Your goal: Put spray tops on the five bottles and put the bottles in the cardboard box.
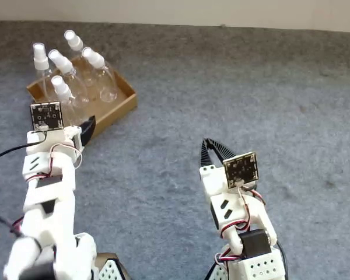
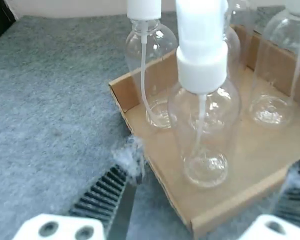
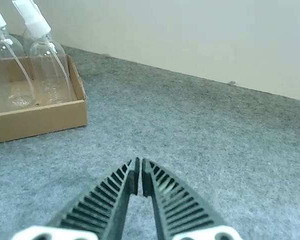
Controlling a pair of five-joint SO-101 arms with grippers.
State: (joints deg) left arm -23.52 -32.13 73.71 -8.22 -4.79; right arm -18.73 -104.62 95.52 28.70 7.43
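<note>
Apparently I'm at the tail end of the job. From the high view I count five bottles point(image 1: 76, 79) standing upright in the cardboard box point(image 1: 115, 115) at the far left of the tabletop point(image 1: 233, 87), and each one wears a white spray top point(image 1: 39, 52).

My left tool point(image 2: 211, 170) is released. Its ribbed fingers point(image 2: 107, 197) are spread wide and straddle the near corner of the box, one of them outside the wall over the grey surface. It grips nothing. The nearest bottle point(image 2: 205, 120) stands just inside that corner, apart from both fingers, with its dip tube running down to the base. A tuft of white fluff point(image 2: 130, 157) clings to one fingertip.

My right tool point(image 3: 140, 175) sits well apart from the box over bare tabletop, clenched to a hairline gap and empty.

I judge the step in hand to be the release of the last bottle, with the capping and packing themselves done. The next move, as I see it, calls for drawing the left arm up and back from the box corner with the fingers kept spread, so that neither one hooks the cardboard wall or brushes the nearest bottle. That bottle looks tall, light and empty, so a nudge could tip it into its neighbours. I see no need for the right arm to do anything.
</note>
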